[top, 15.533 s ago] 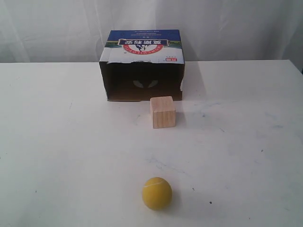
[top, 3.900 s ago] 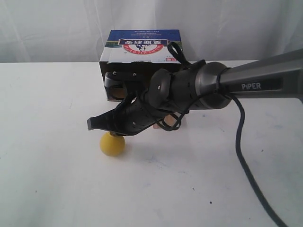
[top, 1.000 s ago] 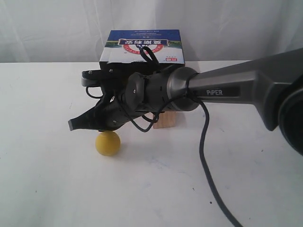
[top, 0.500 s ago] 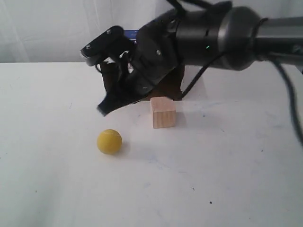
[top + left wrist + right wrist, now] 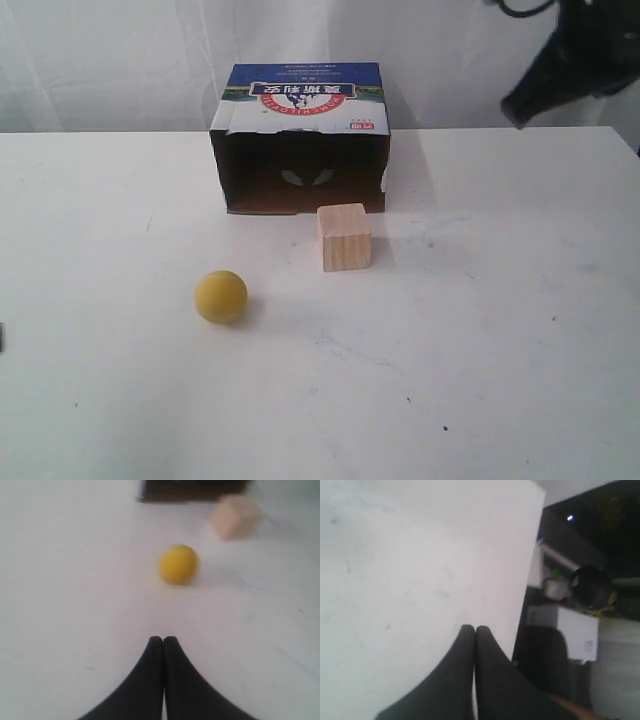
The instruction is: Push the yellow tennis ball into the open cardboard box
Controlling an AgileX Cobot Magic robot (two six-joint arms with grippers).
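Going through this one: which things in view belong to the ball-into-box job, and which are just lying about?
Belongs to the job:
- open cardboard box, mouth facing the exterior camera
- yellow tennis ball, on the table, outside the box
- left gripper, jaws shut, pointed toward the ball

Just lying about:
- wooden cube, in front of the box's mouth, apart from the ball
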